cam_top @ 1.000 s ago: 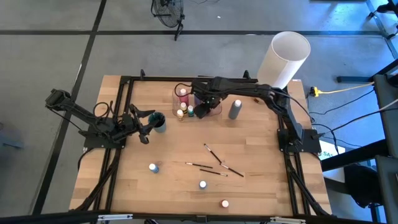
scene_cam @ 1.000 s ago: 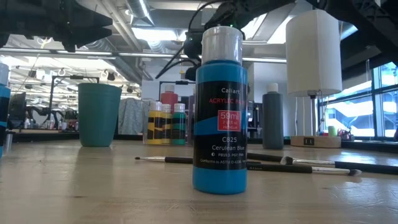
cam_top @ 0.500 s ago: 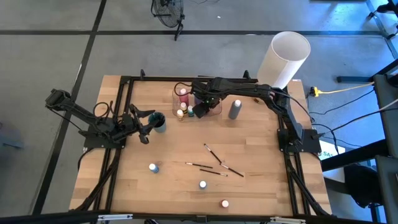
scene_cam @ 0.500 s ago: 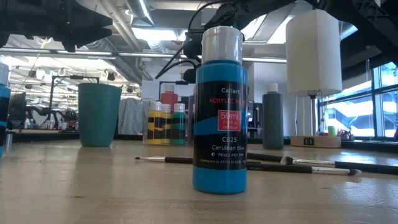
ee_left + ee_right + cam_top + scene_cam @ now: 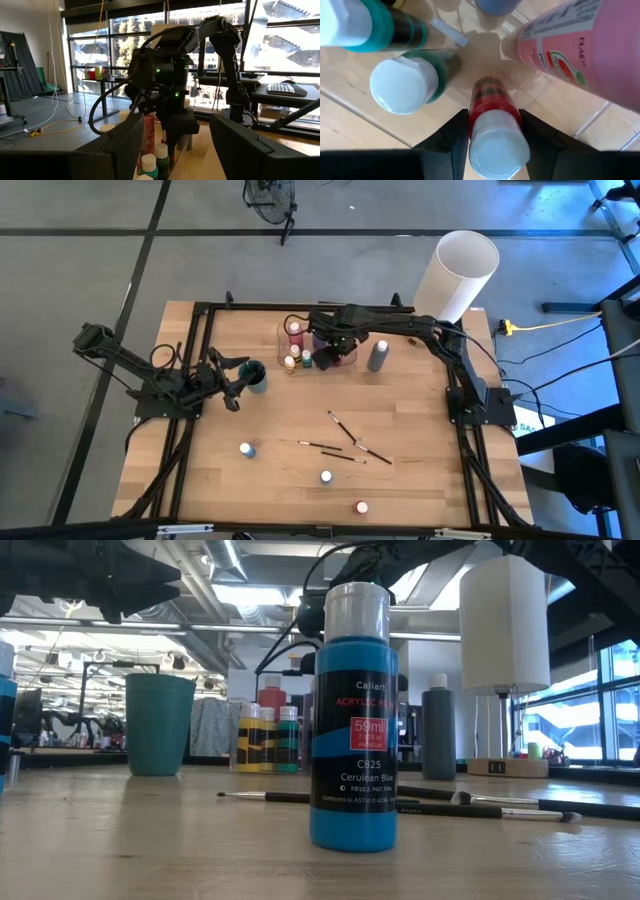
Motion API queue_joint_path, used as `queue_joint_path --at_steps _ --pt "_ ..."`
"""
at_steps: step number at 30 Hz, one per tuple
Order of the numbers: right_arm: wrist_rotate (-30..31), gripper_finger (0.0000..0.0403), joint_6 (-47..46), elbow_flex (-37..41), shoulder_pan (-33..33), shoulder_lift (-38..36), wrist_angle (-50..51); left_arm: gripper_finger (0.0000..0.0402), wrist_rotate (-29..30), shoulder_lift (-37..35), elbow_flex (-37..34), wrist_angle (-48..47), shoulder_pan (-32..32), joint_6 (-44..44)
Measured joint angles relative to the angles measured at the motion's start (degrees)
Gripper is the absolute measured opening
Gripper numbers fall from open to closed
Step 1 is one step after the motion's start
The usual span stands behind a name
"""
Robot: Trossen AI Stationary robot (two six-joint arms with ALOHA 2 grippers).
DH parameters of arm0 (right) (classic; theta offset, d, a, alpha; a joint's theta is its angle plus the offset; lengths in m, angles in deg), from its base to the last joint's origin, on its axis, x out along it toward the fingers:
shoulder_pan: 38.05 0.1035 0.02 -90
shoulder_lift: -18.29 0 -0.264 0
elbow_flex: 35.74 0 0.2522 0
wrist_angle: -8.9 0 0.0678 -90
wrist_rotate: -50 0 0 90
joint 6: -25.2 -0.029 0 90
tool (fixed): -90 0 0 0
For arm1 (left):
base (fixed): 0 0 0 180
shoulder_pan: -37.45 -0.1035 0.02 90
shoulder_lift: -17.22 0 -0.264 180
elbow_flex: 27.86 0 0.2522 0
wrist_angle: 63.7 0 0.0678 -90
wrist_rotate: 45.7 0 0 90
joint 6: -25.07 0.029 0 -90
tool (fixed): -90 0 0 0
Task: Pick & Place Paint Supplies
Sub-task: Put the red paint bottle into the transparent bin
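Note:
My right gripper points down into a clear container at the table's far middle and is shut on a small red bottle with a white cap. Two small green bottles and a tall pink bottle stand close around it. A grey bottle stands just right of the container. Several thin paintbrushes lie on the table's near half, among three small white-capped bottles. My left gripper hangs open at the left, beside a teal cup. My right gripper pinches the red bottle between its two fingers, on the bottle's sides just under the white cap. The fingers come from above, pointing down. The bottle is upright, with its base low in the container. I cannot tell whether it stands on the container's floor.
A big white cylinder lamp stands at the far right corner. A black frame runs along the table's left, far and right edges. A blue paint bottle stands near the front. Bare wood lies around the brushes.

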Motion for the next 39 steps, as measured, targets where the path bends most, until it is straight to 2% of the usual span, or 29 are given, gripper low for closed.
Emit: queue_joint_path --at_steps 8,12,33,39 --pt "-0.27 0.0145 -4.87 -0.02 -0.28 0.28 -0.13 0.0224 0.00 -0.02 0.00 0.00 0.02 0.00" --pt "-2.60 0.0145 -6.16 0.00 -0.64 1.40 -1.10 0.0224 0.02 0.00 0.00 0.00 0.02 0.00" --pt "-2.79 0.0145 -5.91 -0.09 -0.71 2.16 -1.73 0.0224 0.02 0.00 0.00 0.00 0.00 0.00" --pt "-2.95 0.0160 -5.91 -0.09 -0.69 2.21 -1.62 0.0224 0.02 -0.01 0.00 0.00 0.00 0.00"
